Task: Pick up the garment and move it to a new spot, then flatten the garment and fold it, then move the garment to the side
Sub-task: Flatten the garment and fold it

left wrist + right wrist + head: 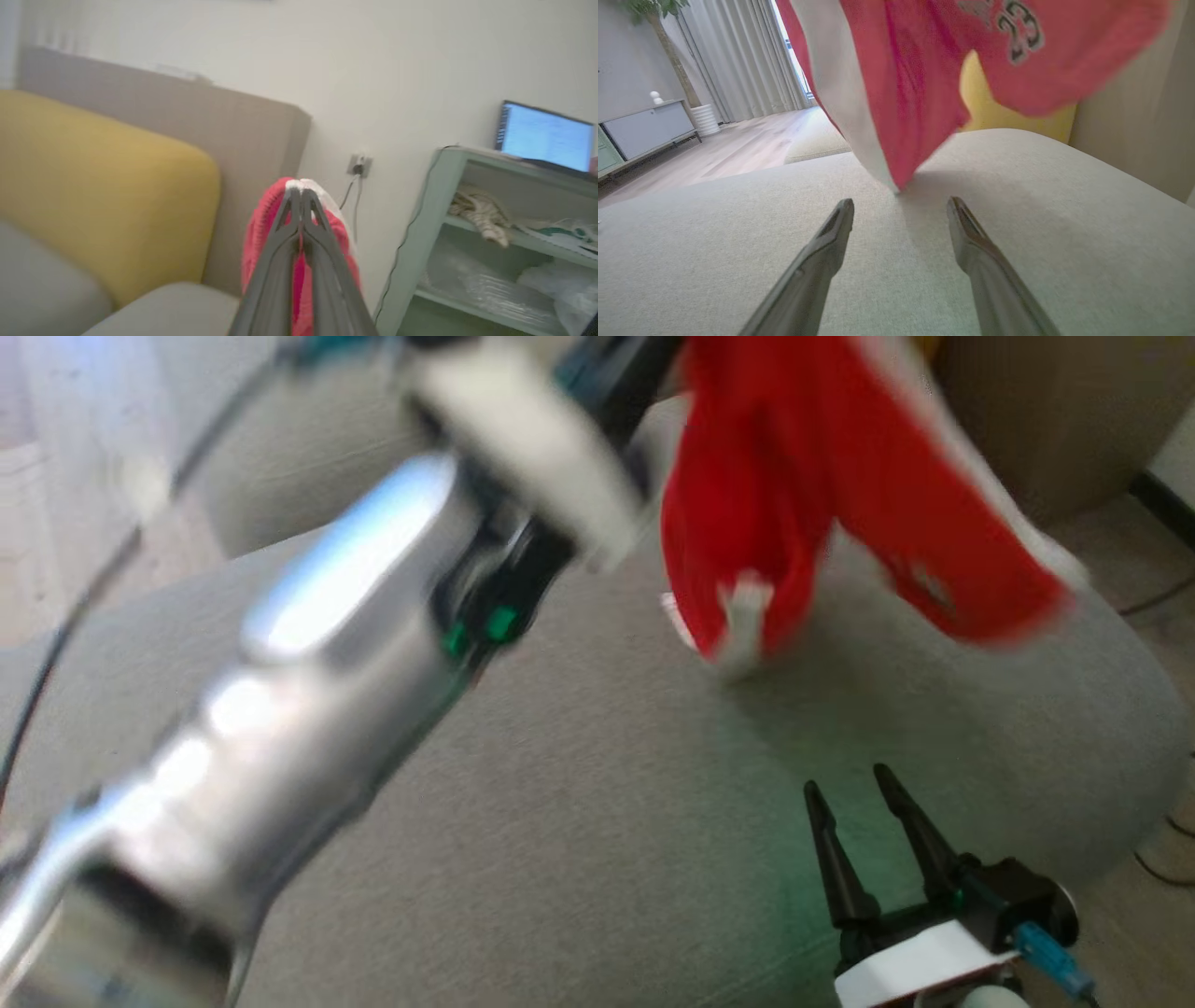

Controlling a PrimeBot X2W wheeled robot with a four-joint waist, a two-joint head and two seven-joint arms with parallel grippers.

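The garment [803, 495] is a pair of red shorts with white trim and a dark number print. It hangs in the air over the grey sofa seat [597, 803], its lowest corner just above the cushion. My left gripper [300, 189] is shut on the garment [261, 233], whose red and white cloth bunches around the closed fingertips. The left arm's silver forearm [308, 644] crosses the head view, blurred. My right gripper [845, 782] stands open low over the seat at the lower right, nothing between its fingers. In the right wrist view the garment [915, 79] dangles just beyond the right gripper [901, 207].
A yellow cushion [93, 196] and a beige backrest [210, 126] are on the sofa. A pale green shelf unit [448, 224] with a laptop [546, 135] stands by the wall. Wooden floor [738, 144], curtains [738, 56] and a low cabinet [644, 130] lie beyond the sofa's far edge.
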